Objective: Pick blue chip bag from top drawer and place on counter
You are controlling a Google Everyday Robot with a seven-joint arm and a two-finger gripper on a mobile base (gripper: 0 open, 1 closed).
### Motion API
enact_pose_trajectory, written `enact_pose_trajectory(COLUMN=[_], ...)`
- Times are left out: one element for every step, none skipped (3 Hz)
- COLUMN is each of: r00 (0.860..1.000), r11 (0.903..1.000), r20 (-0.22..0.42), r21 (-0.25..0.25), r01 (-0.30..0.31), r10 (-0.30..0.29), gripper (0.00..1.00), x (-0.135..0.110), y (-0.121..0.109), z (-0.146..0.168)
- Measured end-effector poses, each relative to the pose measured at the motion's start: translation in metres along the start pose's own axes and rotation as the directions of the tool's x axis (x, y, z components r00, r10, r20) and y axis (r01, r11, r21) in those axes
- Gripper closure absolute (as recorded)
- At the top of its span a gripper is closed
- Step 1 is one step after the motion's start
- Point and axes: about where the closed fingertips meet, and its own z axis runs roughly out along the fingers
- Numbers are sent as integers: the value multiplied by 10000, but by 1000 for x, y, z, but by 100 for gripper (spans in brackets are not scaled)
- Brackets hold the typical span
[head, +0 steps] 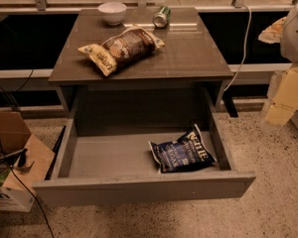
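Here, the counter (188, 53) fills the upper middle, glossy, with its far edge against a railing that is cut off at the top. Below it the drawer (139, 190) stands pulled fully out toward the camera. Its back part lies in the counter's shadow, where little can be made out.

At the left edge sits an open cardboard box (15, 148), partly cut off; its contents are too dark to name. At the right edge a pale rounded shape (295, 29) and tan flat pieces (288, 95) below it are cropped by the frame; they are the gripper.

A brown bag (121, 48) lies on the counter's left half, tilted. The blue bag (184, 155) lies flat inside the drawer, in the front right corner, just beside the right wall and near the front panel, lettering up.

A white bowl (112, 12) stands near the counter's far edge, and a green can (161, 17) lies on its side to the right of it. A white cable (246, 38) hangs down past the counter's right side.

The gripper is in view at the right edge, and it is open.
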Motion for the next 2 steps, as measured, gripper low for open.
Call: enact_pose_trajectory(r00=[10000, 9989], r11=[10000, 9993], r20=[9, 380], r21=[14, 274], r01=[3, -270], r10=[-3, 259], gripper=[0, 0], x=[0, -7], y=[0, -3], z=[0, 7])
